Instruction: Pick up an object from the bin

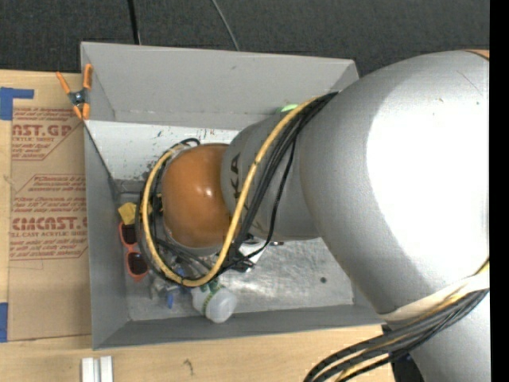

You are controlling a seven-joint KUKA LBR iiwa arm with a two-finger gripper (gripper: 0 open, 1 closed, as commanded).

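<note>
We can't tell if the gripper's wide or closed. That white bottle (219, 305) at the bin's (215, 86) front wall looks light, slick; we'd pinch its body.

One camera hangs over the bin (103, 213) and looks down into it, tipped somewhat to one side. The wall beyond the tool (175, 267) shows its broad inner face, while the wall on the tool's near side shows as a narrow strip. The camera stands close to the arm (398, 197), which enters from the right and bulks large. The arm's orange cover (195, 193) lies between lens and tool. The desk (238, 356) edges the frame below the tool.
</note>
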